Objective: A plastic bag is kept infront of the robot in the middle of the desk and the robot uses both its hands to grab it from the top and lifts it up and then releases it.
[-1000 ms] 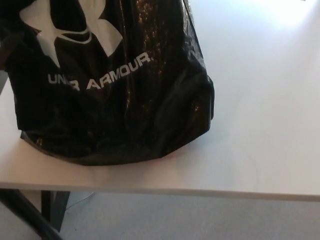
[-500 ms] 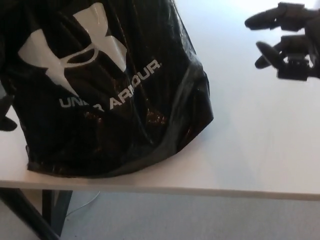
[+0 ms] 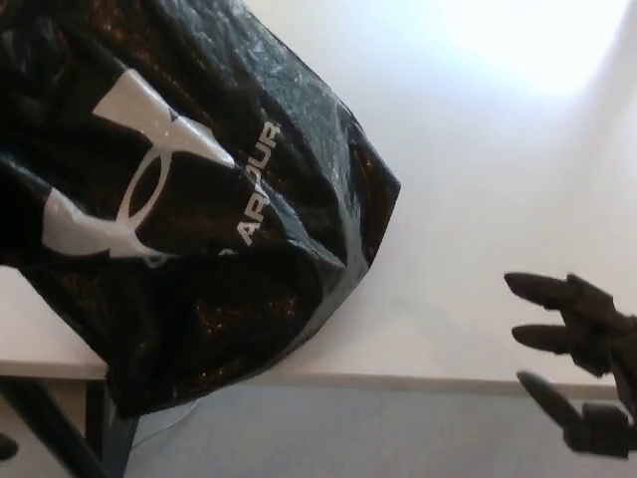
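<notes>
**Black bag slumped over the tabletop edge, right robot hand open beside it**

The crinkled black plastic bag with white logo and lettering [image 3: 199, 229] runs off the picture's top and left, so its upper part is cut off; only "ARMOUR" reads clearly (the logo is tilted). It lies tipped on the white tabletop [image 3: 478, 229], its lower corner hanging past the front edge. The right robot hand [image 3: 577, 363] shows at lower right, partly cut off, fingers spread, holding nothing, well apart from the bag. Of the left robot hand only a dark fingertip can be seen, at the lower left edge.
</notes>
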You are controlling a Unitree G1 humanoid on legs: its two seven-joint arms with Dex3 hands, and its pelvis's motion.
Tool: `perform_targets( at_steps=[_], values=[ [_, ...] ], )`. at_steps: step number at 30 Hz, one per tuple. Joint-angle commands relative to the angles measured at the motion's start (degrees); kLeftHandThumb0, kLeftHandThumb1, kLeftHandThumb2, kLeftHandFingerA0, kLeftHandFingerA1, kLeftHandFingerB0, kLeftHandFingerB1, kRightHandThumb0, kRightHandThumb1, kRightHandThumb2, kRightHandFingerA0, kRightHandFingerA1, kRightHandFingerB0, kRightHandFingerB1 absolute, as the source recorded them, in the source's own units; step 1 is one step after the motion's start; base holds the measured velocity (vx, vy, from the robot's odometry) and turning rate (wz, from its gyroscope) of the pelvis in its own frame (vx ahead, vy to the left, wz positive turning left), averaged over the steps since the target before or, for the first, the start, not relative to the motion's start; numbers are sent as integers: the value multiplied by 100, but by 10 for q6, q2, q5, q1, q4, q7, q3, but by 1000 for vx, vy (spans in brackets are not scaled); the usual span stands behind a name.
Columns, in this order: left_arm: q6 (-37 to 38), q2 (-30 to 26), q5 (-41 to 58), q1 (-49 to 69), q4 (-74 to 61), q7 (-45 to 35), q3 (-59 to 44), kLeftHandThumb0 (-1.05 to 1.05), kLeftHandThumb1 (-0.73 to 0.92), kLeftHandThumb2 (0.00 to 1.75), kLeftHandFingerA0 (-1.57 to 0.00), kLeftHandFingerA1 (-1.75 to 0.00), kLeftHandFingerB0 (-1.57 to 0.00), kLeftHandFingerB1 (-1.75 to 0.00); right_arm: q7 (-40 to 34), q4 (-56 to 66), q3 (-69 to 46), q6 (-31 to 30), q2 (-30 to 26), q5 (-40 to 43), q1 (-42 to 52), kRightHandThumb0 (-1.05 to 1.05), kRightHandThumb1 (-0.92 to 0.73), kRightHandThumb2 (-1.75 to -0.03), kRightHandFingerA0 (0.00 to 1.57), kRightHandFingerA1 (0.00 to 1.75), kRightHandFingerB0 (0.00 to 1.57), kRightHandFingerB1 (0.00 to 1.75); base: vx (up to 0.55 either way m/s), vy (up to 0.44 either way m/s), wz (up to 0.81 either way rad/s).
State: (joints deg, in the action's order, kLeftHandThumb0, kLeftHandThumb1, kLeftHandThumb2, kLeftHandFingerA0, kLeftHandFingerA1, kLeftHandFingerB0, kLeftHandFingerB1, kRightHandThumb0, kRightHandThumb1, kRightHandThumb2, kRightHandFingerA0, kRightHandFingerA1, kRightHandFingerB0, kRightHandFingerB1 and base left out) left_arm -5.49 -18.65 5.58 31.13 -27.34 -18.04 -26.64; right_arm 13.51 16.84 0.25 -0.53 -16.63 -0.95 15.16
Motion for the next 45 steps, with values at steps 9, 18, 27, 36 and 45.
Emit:
perform_targets(
  at_steps=[9, 18, 27, 36, 45],
  values=[
    [511, 192, 237, 353, 65, -254, -26, -64, 85, 65, -24, -37, -21, -28, 42, 98, -58, 480, 24, 66, 461, -73, -56, -99, 2, 46, 3, 29, 0, 0, 0],
    [569, 216, 251, 374, 138, -305, 29, -65, 86, 65, -21, -39, -19, -29, 23, 1, -15, 557, 27, 34, 453, -80, -61, -99, 4, 39, 3, 23, 0, 0, 0],
    [580, 202, 272, 355, 173, -349, 49, -68, 85, 66, -19, -38, -20, -30, 14, -24, 1, 558, 28, 17, 435, -76, -58, -97, 3, 43, 2, 25, 0, 0, 0],
    [645, 183, 280, 324, 250, -368, 53, -84, 76, 111, -5, -45, -12, -45, 8, -59, 5, 583, 33, 13, 425, -73, -63, -102, 0, 40, 0, 25, 0, 0, 0],
    [638, 192, 318, 307, 272, -390, 46, -79, 88, 69, -10, -33, -15, -28, 7, -96, 11, 604, 36, 18, 413, -74, -65, -102, 1, 38, 0, 24, 0, 0, 0]
  ],
)
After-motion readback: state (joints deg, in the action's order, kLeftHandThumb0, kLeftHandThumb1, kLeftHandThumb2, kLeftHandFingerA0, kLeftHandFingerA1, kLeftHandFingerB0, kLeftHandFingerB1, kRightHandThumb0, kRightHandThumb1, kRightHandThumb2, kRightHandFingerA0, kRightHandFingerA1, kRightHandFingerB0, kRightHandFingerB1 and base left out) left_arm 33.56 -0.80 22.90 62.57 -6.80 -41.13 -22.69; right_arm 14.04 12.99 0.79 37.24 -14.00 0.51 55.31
